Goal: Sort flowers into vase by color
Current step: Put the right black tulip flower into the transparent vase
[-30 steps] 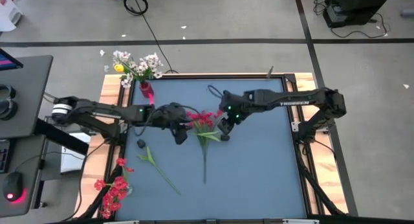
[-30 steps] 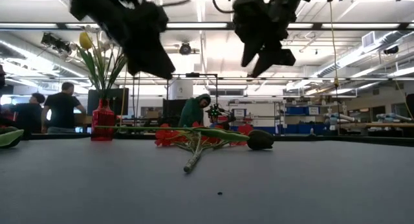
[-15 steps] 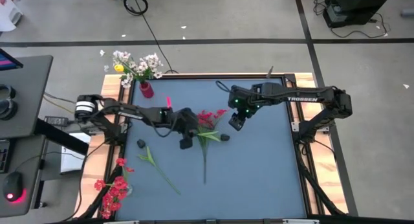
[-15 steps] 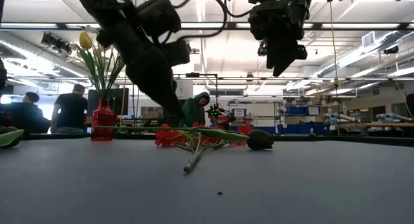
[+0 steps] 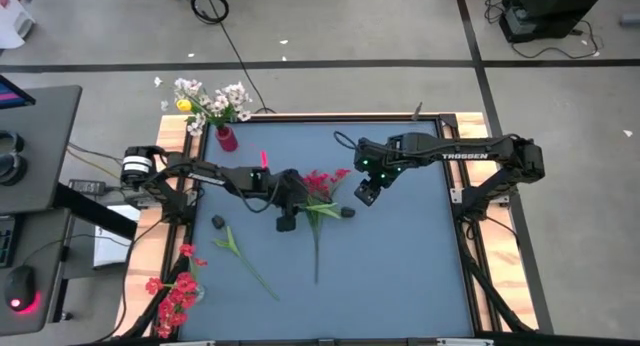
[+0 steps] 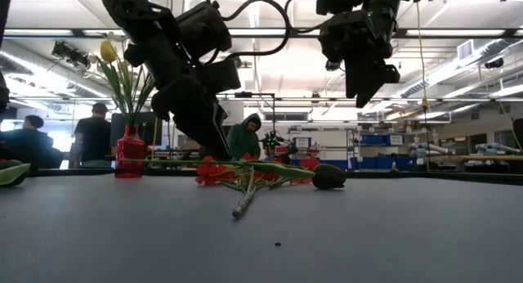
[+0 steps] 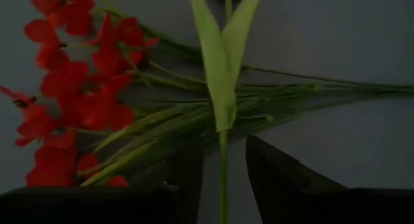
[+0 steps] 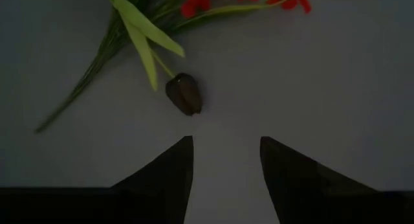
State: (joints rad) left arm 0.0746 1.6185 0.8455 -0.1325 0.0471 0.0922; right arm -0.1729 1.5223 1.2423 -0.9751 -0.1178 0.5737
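we see, nearest the table's front-left corner, a red-flower bunch (image 5: 176, 294) standing at the edge, and just beyond it a loose green stem (image 5: 240, 254) lying flat on the grey mat (image 5: 400, 266). near the middle of the mat the red flower sprig (image 5: 318, 191) lies flat, blossoms away from the front, stem toward it, with a dark tulip bud (image 8: 184, 93) beside its leaves. the left gripper (image 5: 286, 219) is low over the sprig's leaves; its fingers (image 7: 278, 179) stand apart on either side of a thin stem (image 7: 223, 172) without visibly pinching it. the right gripper (image 5: 365, 192) hangs above the mat just past the bud, fingers spread and holding nothing. at the far-left corner a red vase (image 5: 226, 138) holds white and yellow flowers (image 5: 212, 101). people (image 6: 90, 136) stand in the room behind.
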